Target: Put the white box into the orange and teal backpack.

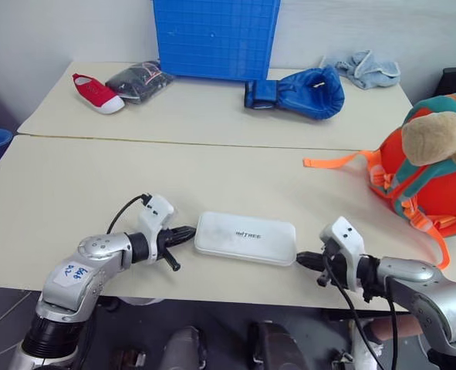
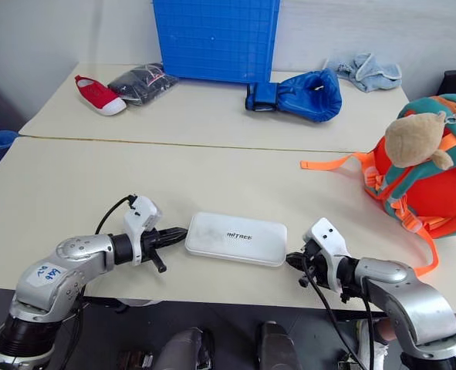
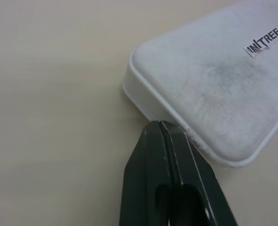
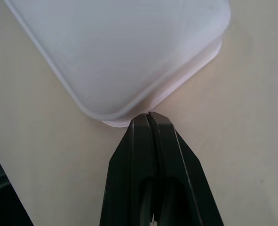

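A flat white plastic box with rounded corners and small dark lettering on its lid (image 1: 245,238) lies on the near half of a pale beige table (image 1: 96,177), close to the front edge, with one robot gripper at each short end. The left gripper (image 1: 186,233) meets the box from 9 o'clock; in the left wrist view its two black fingers (image 3: 169,155) are pressed together, tips against the box's side wall and pinching nothing. The right gripper (image 1: 305,260) comes in from 3 o'clock, jaws likewise pressed together, tips at the box's rounded corner in the right wrist view. The small rounded orange backpack with teal trim (image 1: 428,181) sits at about 2 o'clock from the box, well apart from it, a tan plush toy (image 1: 436,136) on its front and an orange webbing strap (image 1: 332,161) trailing across the table. Along the far side, around 12 o'clock, stand a blue plastic crate (image 1: 216,37), a blue boxing glove (image 1: 301,92), a red shoe (image 1: 96,93), a dark wrapped bundle (image 1: 139,80) and a light blue cloth (image 1: 364,68).
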Motion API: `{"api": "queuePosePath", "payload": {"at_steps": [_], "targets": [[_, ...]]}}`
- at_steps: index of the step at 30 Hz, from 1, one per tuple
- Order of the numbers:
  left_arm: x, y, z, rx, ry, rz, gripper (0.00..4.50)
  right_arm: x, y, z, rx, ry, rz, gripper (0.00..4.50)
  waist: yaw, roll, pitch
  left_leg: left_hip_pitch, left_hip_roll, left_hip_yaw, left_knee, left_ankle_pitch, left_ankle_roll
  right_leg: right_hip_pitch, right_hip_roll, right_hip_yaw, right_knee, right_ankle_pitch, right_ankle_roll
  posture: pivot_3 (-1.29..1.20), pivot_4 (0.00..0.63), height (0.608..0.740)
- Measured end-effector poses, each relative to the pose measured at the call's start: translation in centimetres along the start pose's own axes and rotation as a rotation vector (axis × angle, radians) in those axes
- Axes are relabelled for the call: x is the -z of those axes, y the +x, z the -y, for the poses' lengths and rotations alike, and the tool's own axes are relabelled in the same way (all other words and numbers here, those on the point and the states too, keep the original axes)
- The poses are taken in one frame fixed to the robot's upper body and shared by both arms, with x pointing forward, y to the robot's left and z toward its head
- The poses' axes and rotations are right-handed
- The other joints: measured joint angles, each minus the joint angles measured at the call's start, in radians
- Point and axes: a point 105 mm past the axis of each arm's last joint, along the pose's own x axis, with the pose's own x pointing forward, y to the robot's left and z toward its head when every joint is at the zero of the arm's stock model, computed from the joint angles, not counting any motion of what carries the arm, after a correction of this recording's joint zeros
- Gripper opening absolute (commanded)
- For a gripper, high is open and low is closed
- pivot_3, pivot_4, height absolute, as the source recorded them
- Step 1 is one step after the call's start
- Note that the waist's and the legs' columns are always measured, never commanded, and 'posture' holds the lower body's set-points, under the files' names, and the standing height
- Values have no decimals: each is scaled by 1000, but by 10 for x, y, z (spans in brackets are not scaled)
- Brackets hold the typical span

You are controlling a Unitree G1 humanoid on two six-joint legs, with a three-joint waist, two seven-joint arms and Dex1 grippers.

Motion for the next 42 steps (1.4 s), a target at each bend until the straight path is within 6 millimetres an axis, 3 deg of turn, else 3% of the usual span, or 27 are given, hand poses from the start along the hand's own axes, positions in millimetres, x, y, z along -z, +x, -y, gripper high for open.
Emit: {"api": "queuePosePath", "payload": {"at_steps": [6, 13, 16, 21, 32, 38, 42], "targets": [[10, -26, -32, -29, -104, -77, 2428, 16, -26, 17, 79, -32, -76, 0, 2, 0, 0, 0, 0, 0, 1, 0, 1, 1, 0, 0, -2, 0, 0, 0, 150, 740], [5, -54, -46, 161, -499, -151, 4477, 21, -35, 25, 72, -111, -110, 0, -2, 0, 0, 1, 0, -1, 0, 1, -2, 2, 0, -2, -2, 0, 0, 0, 150, 740], [-4, -49, -46, 232, -654, -200, 4477, 16, -28, 24, 57, -69, -55, 0, 0, -1, 0, 0, -1, -2, 2, 1, -2, 3, 0, -3, -2, 0, 1, 0, 150, 740], [-19, -8, -36, 368, -806, -163, 4477, 7, -15, 24, 38, -86, -38, 0, 20, -1, 0, -1, -2, -2, 4, 2, -1, 2, 0, -4, -2, 1, 2, 0, 150, 740], [-23, 26, -1, 470, -707, -285, 4477, -17, 16, 32, 44, -88, 7, 0, 20, -3, -3, 1, -1, -2, 5, 2, -2, 4, 0, -3, 1, 1, 2, 0, 150, 740], [-28, 51, 8, 518, -811, -251, 4477, -13, 23, 35, 30, -117, -25, 0, 23, -11, -14, 1, -2, -3, 6, 2, 0, 6, -1, -4, 1, 1, 2, 0, 150, 740], [-29, 51, 10, 535, -869, -268, 4477, -12, 25, 34, 13, -122, -17, 0, 21, -13, -16, 1, -1, -4, 5, 2, -2, 5, -1, -4, 0, 1, 2, 0, 150, 740]]}}
